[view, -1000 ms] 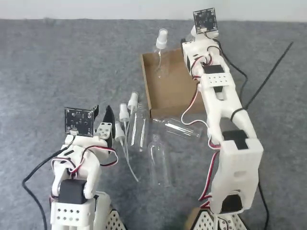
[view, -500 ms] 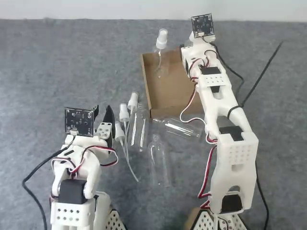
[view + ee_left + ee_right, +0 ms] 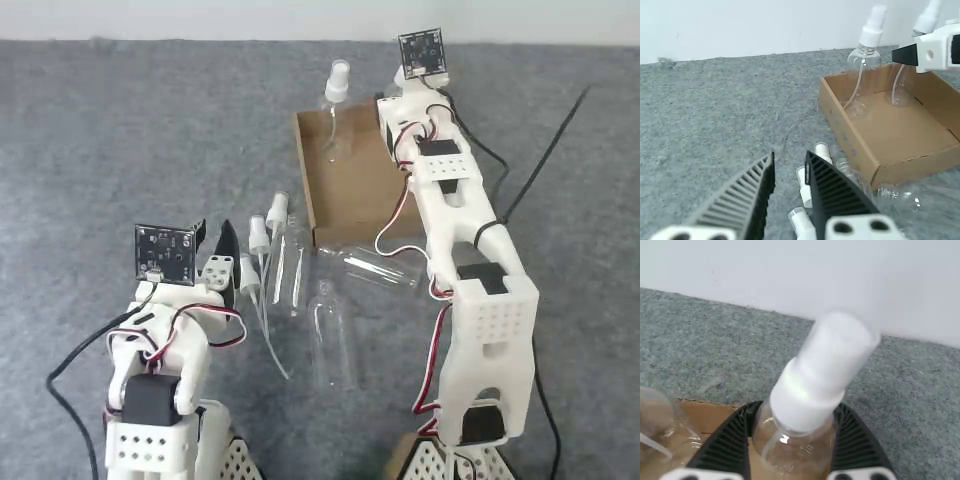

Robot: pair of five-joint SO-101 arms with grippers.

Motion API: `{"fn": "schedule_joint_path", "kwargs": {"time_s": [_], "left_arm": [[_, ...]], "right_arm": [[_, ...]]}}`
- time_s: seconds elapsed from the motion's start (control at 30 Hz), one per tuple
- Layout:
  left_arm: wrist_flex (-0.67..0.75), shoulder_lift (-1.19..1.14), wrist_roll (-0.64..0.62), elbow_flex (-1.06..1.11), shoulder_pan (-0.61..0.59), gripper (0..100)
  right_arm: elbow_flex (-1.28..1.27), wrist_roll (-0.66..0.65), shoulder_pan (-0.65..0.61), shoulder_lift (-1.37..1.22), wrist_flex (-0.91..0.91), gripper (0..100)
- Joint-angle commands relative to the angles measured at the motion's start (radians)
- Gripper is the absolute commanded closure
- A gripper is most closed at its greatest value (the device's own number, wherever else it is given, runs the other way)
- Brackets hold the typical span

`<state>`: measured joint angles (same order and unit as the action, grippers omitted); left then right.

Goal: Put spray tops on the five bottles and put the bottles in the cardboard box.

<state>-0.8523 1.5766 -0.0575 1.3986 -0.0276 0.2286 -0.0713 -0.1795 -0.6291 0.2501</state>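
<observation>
A clear bottle with a white spray top [image 3: 335, 105] stands upright in the far left corner of the cardboard box [image 3: 303, 170]. My right gripper [image 3: 795, 415] is at the box's far right corner, shut on a second capped bottle [image 3: 815, 370] that stands upright; in the left wrist view that bottle's base [image 3: 897, 92] rests on the box floor [image 3: 900, 130]. My left gripper [image 3: 790, 162] hovers open above the loose spray tops [image 3: 815, 155] in front of the box, holding nothing. Three clear bottles [image 3: 330, 330] lie on the carpet beside the box's near edge.
White spray tops with long dip tubes [image 3: 262, 235] lie by the left arm's fingers [image 3: 228, 255]. One bottle [image 3: 380, 268] lies along the box's near wall, under the right arm [image 3: 470, 230]. Grey carpet spreads bare to the left [image 3: 120, 130]. A black cable [image 3: 560, 150] runs at the right.
The right arm shifted slightly with its bottle one second ago, its elbow lifting, and has held still since. The left arm has not moved.
</observation>
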Motion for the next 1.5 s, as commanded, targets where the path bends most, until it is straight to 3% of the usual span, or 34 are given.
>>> {"fn": "schedule_joint_path", "kwargs": {"time_s": [0.0, 0.3, 0.63, 1.47], "left_arm": [[0.023, 0.012, 0.002, -0.010, -0.003, 91], [0.023, 0.012, 0.002, -0.010, -0.003, 91], [0.023, 0.012, 0.003, -0.010, -0.003, 91], [0.023, 0.012, 0.003, -0.010, -0.003, 91]], "right_arm": [[0.074, 0.002, 0.001, 0.021, -0.018, 98.7], [0.074, 0.002, 0.001, 0.021, -0.019, 97.5], [0.074, 0.002, 0.001, 0.022, -0.012, 74.0], [0.075, -0.002, 0.001, 0.033, -0.013, 73.4]]}}
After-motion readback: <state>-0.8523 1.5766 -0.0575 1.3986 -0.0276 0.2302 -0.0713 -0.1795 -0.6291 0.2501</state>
